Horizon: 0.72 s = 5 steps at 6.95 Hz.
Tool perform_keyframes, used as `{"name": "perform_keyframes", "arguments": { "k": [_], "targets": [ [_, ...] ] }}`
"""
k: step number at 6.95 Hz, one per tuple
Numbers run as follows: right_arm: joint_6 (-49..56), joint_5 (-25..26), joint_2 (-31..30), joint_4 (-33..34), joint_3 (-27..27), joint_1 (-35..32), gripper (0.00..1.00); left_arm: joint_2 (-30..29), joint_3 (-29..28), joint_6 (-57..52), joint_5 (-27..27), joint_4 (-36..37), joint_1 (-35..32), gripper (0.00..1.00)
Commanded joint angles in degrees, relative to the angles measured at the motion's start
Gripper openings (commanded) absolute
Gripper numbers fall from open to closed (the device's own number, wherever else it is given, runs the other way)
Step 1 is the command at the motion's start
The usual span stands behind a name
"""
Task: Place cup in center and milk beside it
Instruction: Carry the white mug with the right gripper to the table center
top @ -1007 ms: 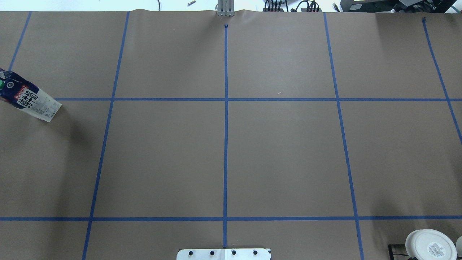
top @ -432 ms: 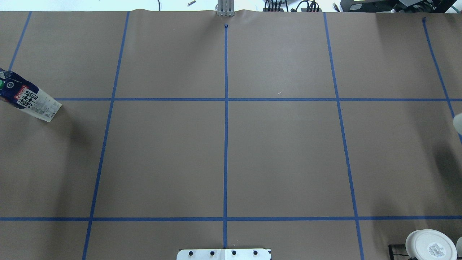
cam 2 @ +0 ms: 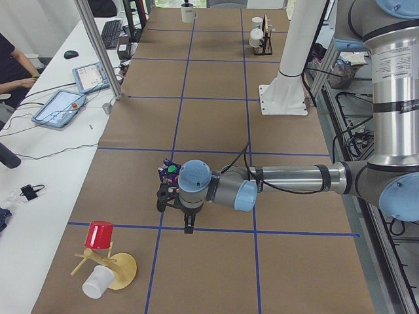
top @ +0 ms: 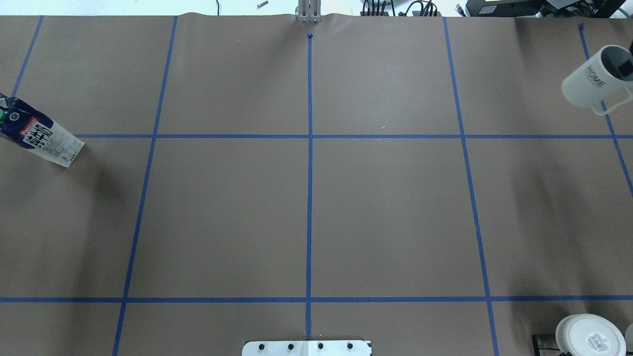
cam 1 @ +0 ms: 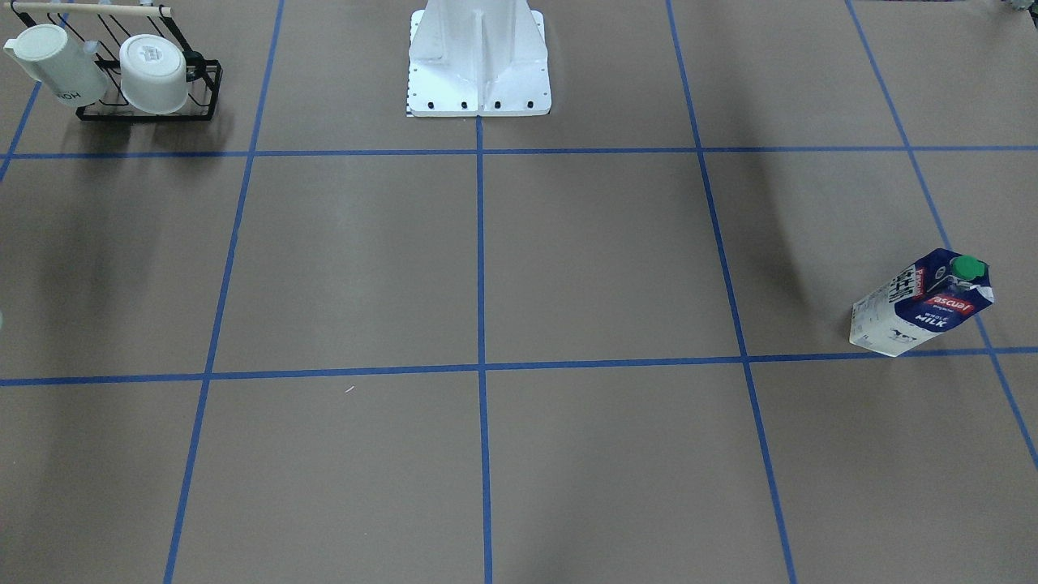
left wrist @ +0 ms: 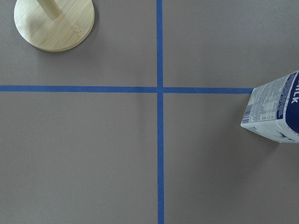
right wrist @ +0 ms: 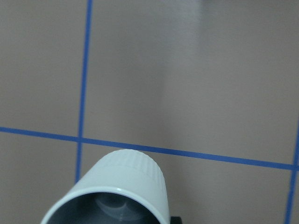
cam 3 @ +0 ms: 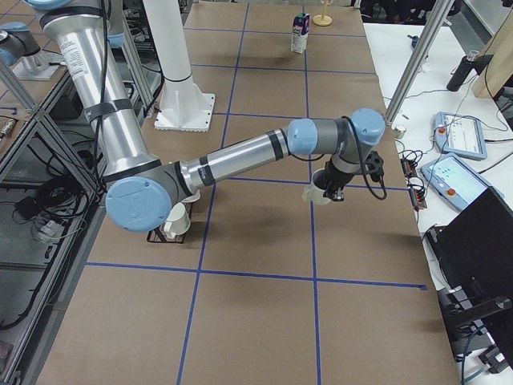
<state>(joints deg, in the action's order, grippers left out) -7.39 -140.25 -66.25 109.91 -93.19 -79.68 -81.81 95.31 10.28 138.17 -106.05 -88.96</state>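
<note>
The cup [top: 591, 81] is a white mug with a dark grey inside, a small handle and faint grey lettering. It hangs tilted in the air at the far right edge. My right gripper [cam 3: 330, 191] is shut on the cup [cam 3: 313, 193]; its rim fills the bottom of the right wrist view [right wrist: 124, 186]. The milk [top: 42, 136] stands upright at the far left, green cap on top [cam 1: 967, 266]. My left gripper [cam 2: 184, 219] hovers next to the milk [cam 2: 167, 173]; it is open. The center crossing [top: 310, 136] is bare.
A black rack [cam 1: 203, 89] near my base holds the lettered mug [cam 1: 57, 69] and the label-base mug [cam 1: 154, 73]. My base plate [top: 306, 347] sits at the near edge. A wooden mug tree with a red cup [cam 2: 99, 235] stands beyond the milk.
The cup has come into the overhead view at the right edge and moved toward the far side. The milk has not moved.
</note>
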Motion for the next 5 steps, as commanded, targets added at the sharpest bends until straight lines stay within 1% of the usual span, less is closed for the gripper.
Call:
{"name": "perform_keyframes", "arguments": {
  "k": [1, 2, 3, 4, 5],
  "targets": [
    [-23.2, 2.0, 8.5, -7.5, 0.2, 12.3, 0.0, -0.3, -0.1, 0.1, 0.0, 0.1, 0.0, 0.98],
    [-34.6, 6.0, 10.2, -14.8, 0.4, 18.7, 0.0, -0.5, -0.6, 0.1, 0.0, 0.1, 0.0, 0.98],
    [-43.8, 10.5, 14.2, -16.0, 1.8, 24.5, 0.0, -0.5, -0.7, 0.1, 0.0, 0.1, 0.1, 0.98],
    [-46.1, 12.6, 20.9, -16.0, 7.6, 27.9, 0.0, -0.5, -0.8, 0.1, 0.0, 0.1, 0.0, 0.98],
    [-47.7, 14.9, 23.2, -17.3, 11.0, 30.9, 0.0, -0.5, -1.1, 0.1, 0.1, 0.0, 0.0, 0.98]
  ]
}}
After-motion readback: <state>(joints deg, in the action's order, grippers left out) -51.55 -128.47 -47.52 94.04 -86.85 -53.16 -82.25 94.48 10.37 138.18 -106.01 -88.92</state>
